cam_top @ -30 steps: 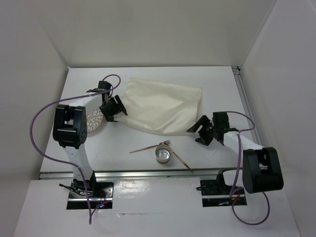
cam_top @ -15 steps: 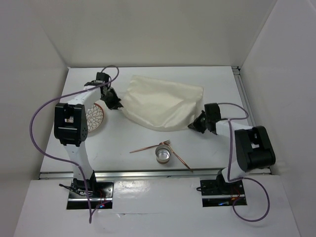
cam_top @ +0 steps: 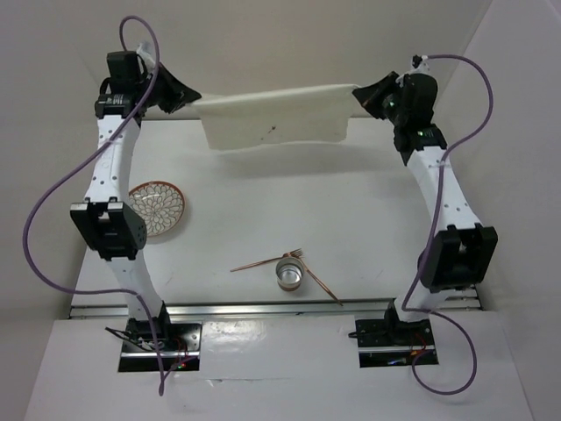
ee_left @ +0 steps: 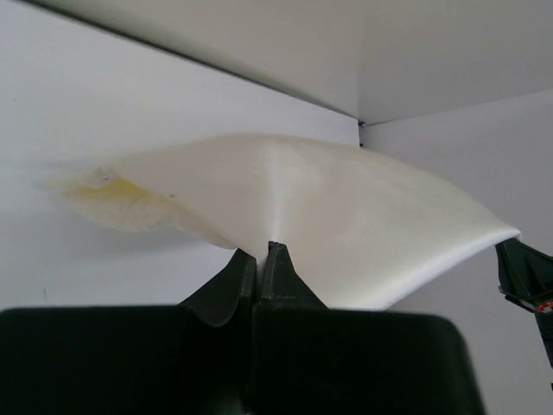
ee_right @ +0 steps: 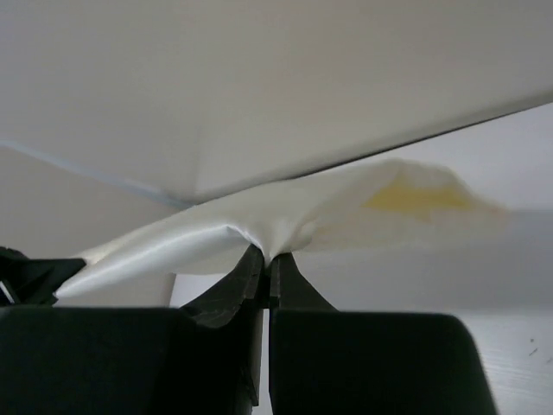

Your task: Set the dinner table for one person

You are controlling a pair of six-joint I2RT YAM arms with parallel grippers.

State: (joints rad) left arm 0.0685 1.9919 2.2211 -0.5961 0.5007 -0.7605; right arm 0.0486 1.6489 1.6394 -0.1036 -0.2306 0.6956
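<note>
your left pincer [cam_top: 182, 95] and right pincer [cam_top: 361, 96] pinch shut on corners of the cream fabric cloth [cam_top: 276, 118], holding it taut over the large white matte counter [cam_top: 351, 219] at 12 o'clock, likely for spreading flat.

Soft, even white light from overhead keeps the top view bright and sharp, and the worktop [cam_top: 307, 206] reads as a uniform matte white. The raised cloth [cam_top: 276, 118] throws a faint, diffuse shadow near the worktop's far edge. Both wrist views are dimmer, with an unsharp black foreground. The cloth's yellowish far corner blurs out of focus.
</note>
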